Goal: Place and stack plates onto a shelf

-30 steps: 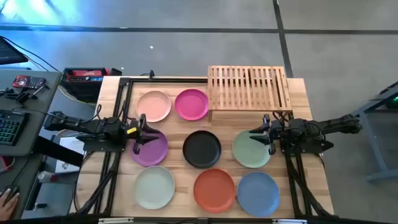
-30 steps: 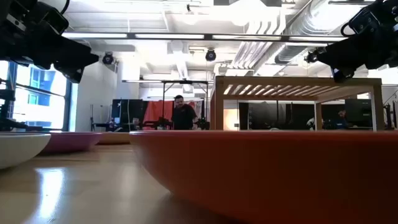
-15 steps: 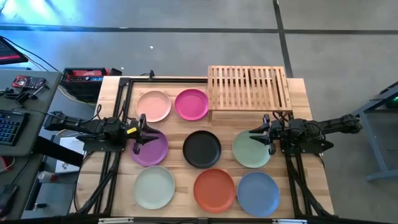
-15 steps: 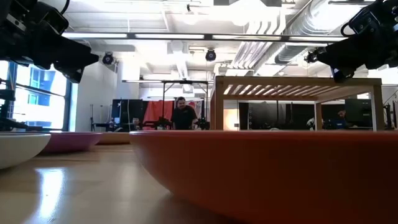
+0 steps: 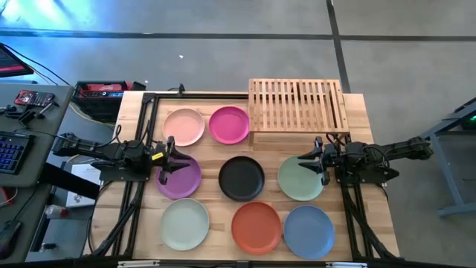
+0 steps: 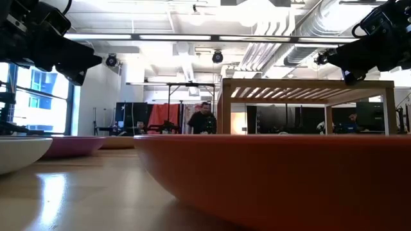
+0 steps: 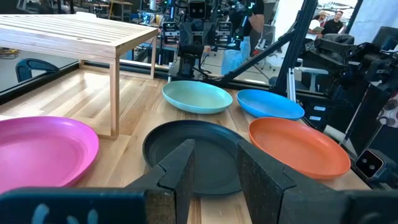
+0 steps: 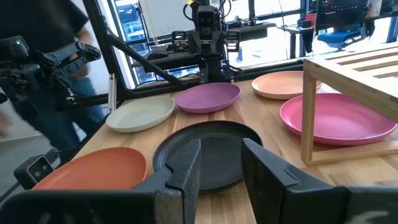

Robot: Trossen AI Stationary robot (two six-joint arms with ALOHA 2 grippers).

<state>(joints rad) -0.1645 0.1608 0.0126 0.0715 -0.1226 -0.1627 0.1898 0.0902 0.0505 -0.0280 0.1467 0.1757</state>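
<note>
Bamboo shelf still bare, eight plates seemingly unmoved, both grippers idle, jaws spread.

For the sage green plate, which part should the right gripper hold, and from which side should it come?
Probably the raised rim on the side facing the right gripper, approached from above. The sage green plate lies flat and shallow on the table, so only its thin edge fits between open fingers, one inside and one outside.

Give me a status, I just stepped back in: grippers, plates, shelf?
Left gripper open over purple plate. Right gripper open over sage green plate. All eight plates on table; shelf bare. Nothing blocking.
</note>
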